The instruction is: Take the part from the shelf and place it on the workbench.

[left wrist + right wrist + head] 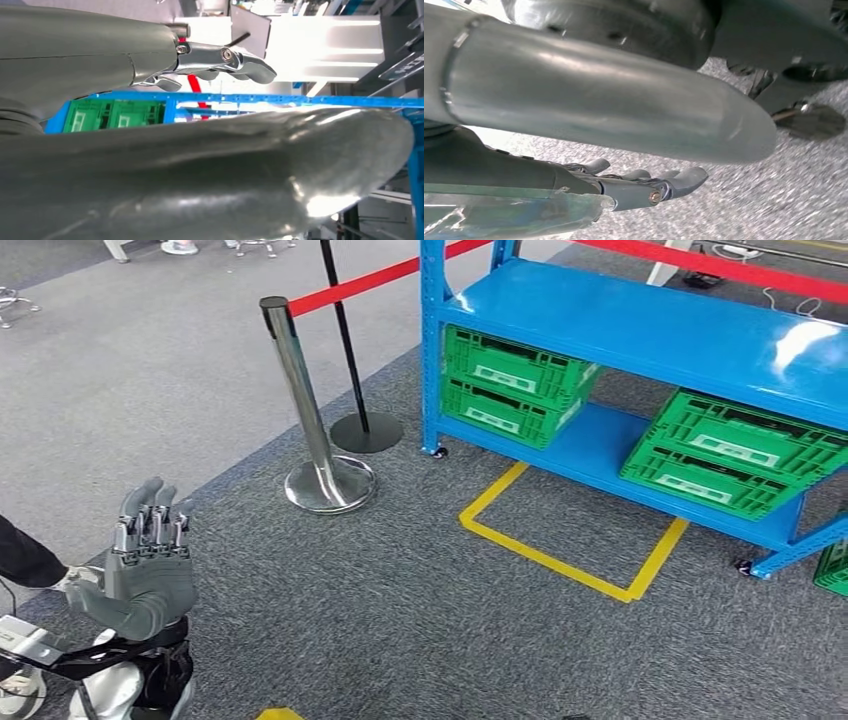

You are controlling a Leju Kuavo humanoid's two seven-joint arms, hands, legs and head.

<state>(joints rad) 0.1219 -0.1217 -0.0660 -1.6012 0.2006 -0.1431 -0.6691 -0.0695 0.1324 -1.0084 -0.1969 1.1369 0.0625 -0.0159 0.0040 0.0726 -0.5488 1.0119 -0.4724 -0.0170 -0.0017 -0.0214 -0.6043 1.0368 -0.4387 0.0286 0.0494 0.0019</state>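
Left hand [148,565] raised near left, fingers straight, nothing held. Right hand [644,187] empty, fingers loosely extended over grey carpet. Blue metal shelf [640,330] far right; part not discernible. Open carpet [400,620] between.

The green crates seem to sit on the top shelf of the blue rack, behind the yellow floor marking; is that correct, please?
Not quite: the green crates sit on the bottom shelf of the blue rack, under its bare upper shelf, as the head view shows. They are indeed behind the yellow floor marking.

Bright overhead light, shelf [700,330] glare
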